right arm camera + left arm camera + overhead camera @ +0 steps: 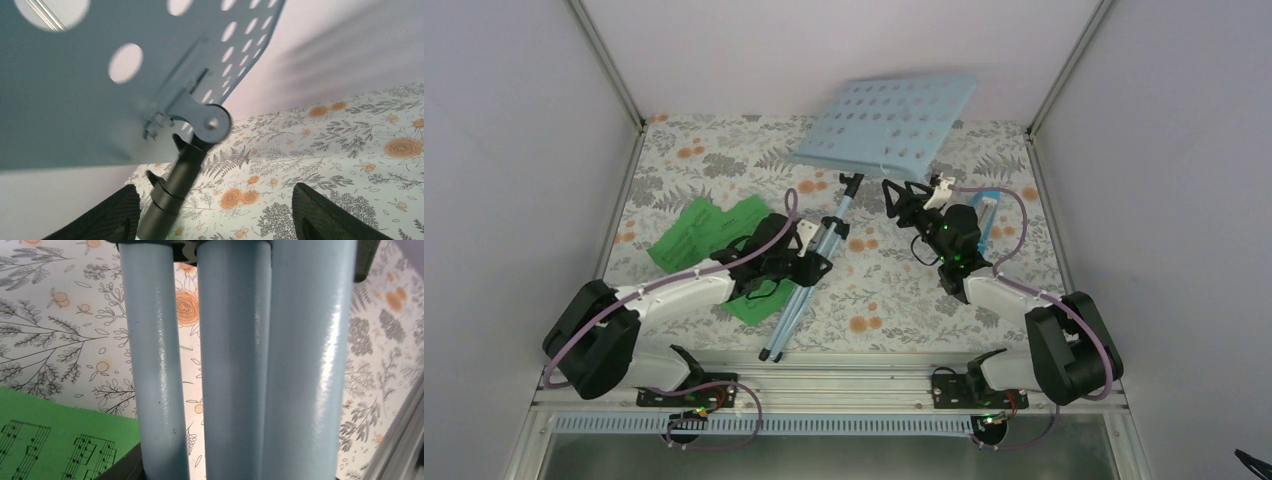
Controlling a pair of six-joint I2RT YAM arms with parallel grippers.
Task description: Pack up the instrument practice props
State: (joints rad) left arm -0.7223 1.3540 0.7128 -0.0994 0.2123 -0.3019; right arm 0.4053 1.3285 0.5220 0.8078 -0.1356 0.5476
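Left gripper [812, 262]: pinching the folded legs of the pale blue tripod music stand [799, 290], probably to steady the stand while its top is worked on.
Stand legs [235, 365]: three tubes gathered side by side, feet at the near edge of the floral tabletop [874, 300], the post slanting away to the far side.
Bright green printed sheet-music pages [694, 235]: flat on the tabletop to the left, partly under the left arm, not yet packed.
Right gripper [214, 190]: spread wide and holding nothing, lined up on the black post [182, 170] just below the hinge, likely to fold it.
Hole-punched desk [889, 125]: raised and tilted at the far side.
Small blue wedge-shaped metronome [990, 215]: far right, mostly hidden behind the right arm.
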